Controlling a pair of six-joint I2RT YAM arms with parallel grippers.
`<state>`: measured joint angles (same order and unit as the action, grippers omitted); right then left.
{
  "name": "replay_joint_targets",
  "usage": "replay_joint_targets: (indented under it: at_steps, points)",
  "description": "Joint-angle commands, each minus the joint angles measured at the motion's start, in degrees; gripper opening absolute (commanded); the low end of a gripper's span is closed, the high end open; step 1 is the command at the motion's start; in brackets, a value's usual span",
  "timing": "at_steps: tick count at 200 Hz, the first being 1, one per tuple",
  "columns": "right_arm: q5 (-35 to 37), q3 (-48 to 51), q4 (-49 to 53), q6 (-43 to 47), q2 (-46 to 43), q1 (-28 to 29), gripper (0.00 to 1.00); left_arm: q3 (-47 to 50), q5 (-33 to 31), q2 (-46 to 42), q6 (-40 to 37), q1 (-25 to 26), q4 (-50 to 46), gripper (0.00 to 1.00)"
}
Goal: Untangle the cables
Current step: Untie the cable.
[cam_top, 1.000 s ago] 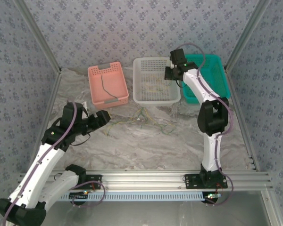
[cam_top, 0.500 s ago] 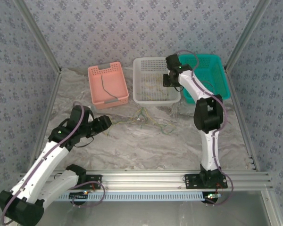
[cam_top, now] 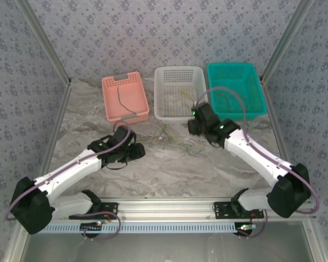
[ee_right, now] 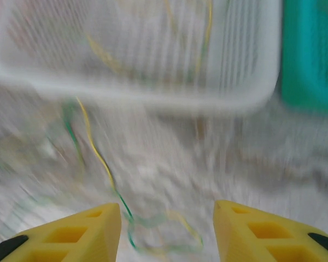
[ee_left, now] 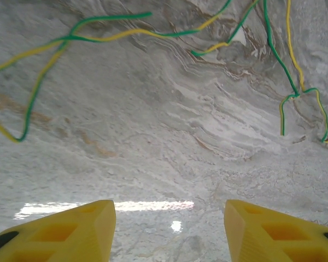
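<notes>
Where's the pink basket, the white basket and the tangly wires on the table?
pink basket (cam_top: 136,94), top view, bare floor inside it.
white basket (cam_top: 180,115), top view, its near wall.
cables (cam_top: 165,132), top view, middle of the loose tangle.

We find no text, label, brand name, number or sign that we can read in any of the views.
</notes>
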<state>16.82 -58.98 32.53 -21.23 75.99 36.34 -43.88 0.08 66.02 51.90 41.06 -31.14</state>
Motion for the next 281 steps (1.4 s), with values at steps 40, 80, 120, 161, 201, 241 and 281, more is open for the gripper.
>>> replay_joint_targets:
  at_steps: [40, 80, 120, 161, 201, 241, 281]
  points:
    - [2.1, 18.1, -5.0, -7.7, -2.3, -0.5, 0.61, -6.8, -5.3, 8.7, 4.2, 7.5, 6.7, 0.54]
    - [-2.5, 12.9, -6.5, 4.2, 3.4, -0.4, 0.61, -12.3, -8.3, 13.0, 2.5, 9.2, 2.5, 0.54]
    - [1.7, 0.5, 7.6, 8.9, 14.9, 1.1, 0.57, -12.2, -8.7, 10.7, 1.9, 9.1, 1.9, 0.54]
    - [2.3, -1.5, 12.7, 15.9, 18.7, 1.1, 0.56, -12.1, -6.4, 8.1, -0.2, 8.7, 2.2, 0.54]
    - [0.7, -4.3, 11.8, 19.4, 21.9, -1.1, 0.54, -12.0, -3.8, 6.5, -1.9, 8.7, 2.8, 0.54]
    - [-0.3, -7.3, 10.6, 20.0, 28.6, -1.4, 0.42, -10.8, -3.3, 5.0, -1.5, 8.7, 3.2, 0.54]
    - [2.1, -6.1, 9.0, 19.7, 27.0, -0.1, 0.06, -10.8, -4.0, 4.7, -1.3, 8.7, 3.0, 0.54]
